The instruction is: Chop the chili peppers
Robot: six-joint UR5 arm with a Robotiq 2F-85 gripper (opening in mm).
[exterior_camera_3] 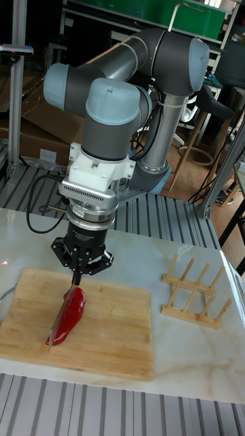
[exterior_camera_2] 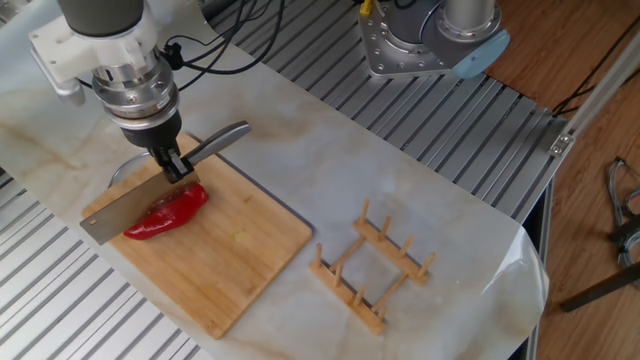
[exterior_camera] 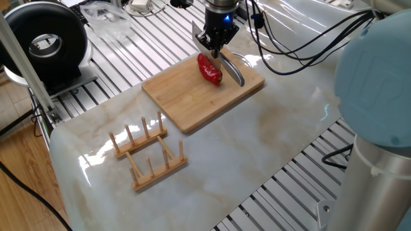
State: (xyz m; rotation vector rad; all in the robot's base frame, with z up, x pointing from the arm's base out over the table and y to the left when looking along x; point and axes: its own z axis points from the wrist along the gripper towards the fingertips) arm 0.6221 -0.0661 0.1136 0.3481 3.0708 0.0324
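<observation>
— Red chili (exterior_camera_2: 166, 213) lying whole on the board (exterior_camera_2: 235, 262), knife (exterior_camera_2: 135, 199) laid along it lengthwise. Where does the cut stand?

— As far as I can judge, not made. The chili looks uncut in all three views. It sits toward the board's far end, the end nearest the arm, and the blade's edge rests on or just above its upper side; I can't tell which.

— And the claw (exterior_camera_2: 176, 165)?

— Clamped narrow on the knife where blade meets handle, pointing straight down. The handle sticks out past the board's edge over the bench (exterior_camera_2: 330, 170).

— So how to do the stroke well?

— Keep the blade upright and press straight down, so the edge doesn't skate off the glossy, rounded skin. In the tall view the blade (exterior_camera_3: 62, 315) runs along the chili (exterior_camera_3: 71, 315), near its left side, so I'd centre it first; a cut off to one side could roll the chili away.

— Anything to watch?

— Nothing pins the chili, so a slow, steady push is safer than a chop. Stop at the wood. The rack (exterior_camera_2: 372, 271) is well apart and no hindrance.
</observation>
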